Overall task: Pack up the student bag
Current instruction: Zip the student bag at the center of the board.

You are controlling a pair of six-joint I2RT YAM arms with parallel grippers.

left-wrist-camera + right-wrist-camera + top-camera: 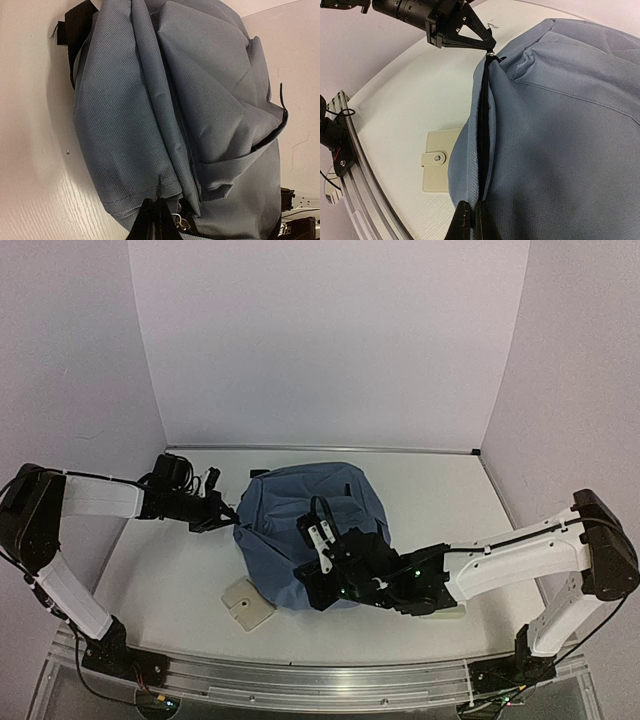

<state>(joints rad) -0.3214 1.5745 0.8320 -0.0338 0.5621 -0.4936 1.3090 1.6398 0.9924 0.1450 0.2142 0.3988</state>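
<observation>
- Top cam: high, behind arm bases, looks down + fwd over whole white bench [170,570]; far off.
- L wrist cam: v. close to soft slate-blue fabric backpack [150,125], which fills frame.
- R wrist cam: close, looks along its black zip [481,130] toward left pincer [490,48].
- All 3 share backpack; top + R also flat cream snap wallet [247,603].

student bag [290,510]: one
cream snap wallet [247,603]: one
robot arms [100,498] [510,560]: two
grippers: two, left gripper [231,517] and right gripper [312,580]

A robot lab: white table [440,490] boxed by plain lilac walls [330,340]
</observation>
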